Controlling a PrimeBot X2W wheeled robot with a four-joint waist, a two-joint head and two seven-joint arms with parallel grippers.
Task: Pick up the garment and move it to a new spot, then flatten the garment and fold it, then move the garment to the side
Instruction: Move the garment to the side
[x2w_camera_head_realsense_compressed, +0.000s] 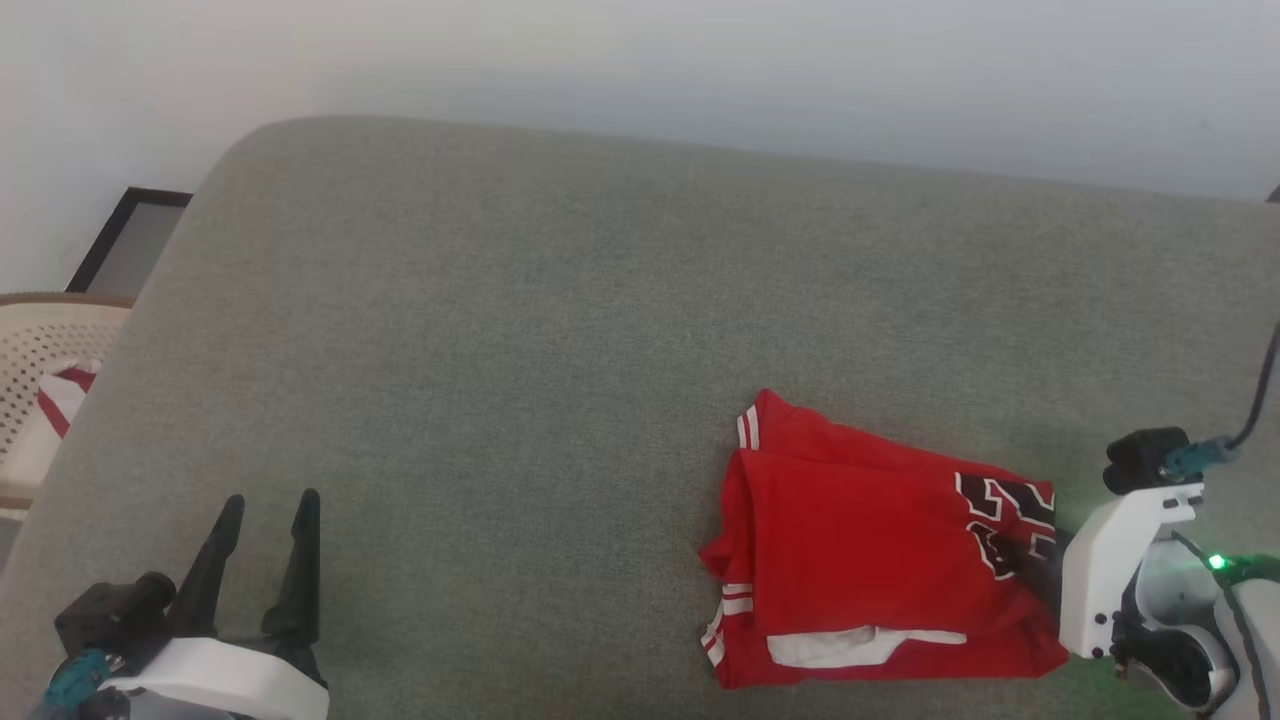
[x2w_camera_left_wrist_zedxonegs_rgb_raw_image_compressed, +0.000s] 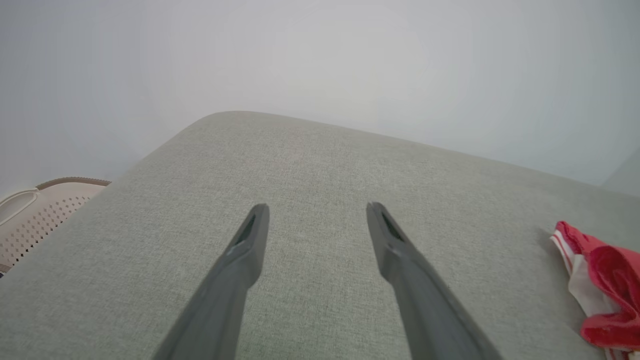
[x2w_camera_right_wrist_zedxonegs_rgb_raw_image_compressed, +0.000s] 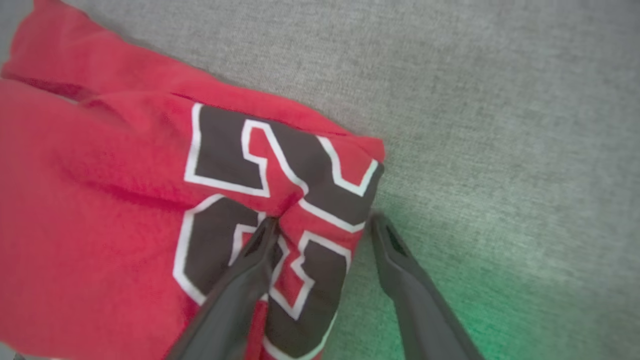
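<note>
Because the right claw (x2w_camera_right_wrist_zedxonegs_rgb_raw_image_compressed: 322, 220) stands with its jaws apart astride the near edge of the garment (x2w_camera_right_wrist_zedxonegs_rgb_raw_image_compressed: 100, 200), one finger (x2w_camera_right_wrist_zedxonegs_rgb_raw_image_compressed: 245, 280) lies over the black, white-outlined number "23" (x2w_camera_right_wrist_zedxonegs_rgb_raw_image_compressed: 270, 190) and the other over the bare grey cushion (x2w_camera_right_wrist_zedxonegs_rgb_raw_image_compressed: 500, 125) just beside that edge. This placement suits a pinch on the stacked layers, which nothing grips yet. Outward from the fingertips the garment spreads as a compact red packet lying flat on the cushion, with striped trim (x2w_camera_head_realsense_compressed: 747, 428) at its far corner and a strip of white fabric (x2w_camera_head_realsense_compressed: 850, 645) showing between the layers. Judged from this shape, the folding is done and the move to the side is in hand. Well apart, across open cushion, the left claw (x2w_camera_head_realsense_compressed: 270, 498) hangs with its jaws likewise wide and holds nothing, leaving the job to one arm. Beyond it, a pale perforated basket (x2w_camera_head_realsense_compressed: 40, 350) sits off the cushion's edge. In the head view, the white wrist housing covers most of the right fingers. Whether either tip presses into the cloth cannot be told. The wrist view cuts off the packet's far side.
</note>
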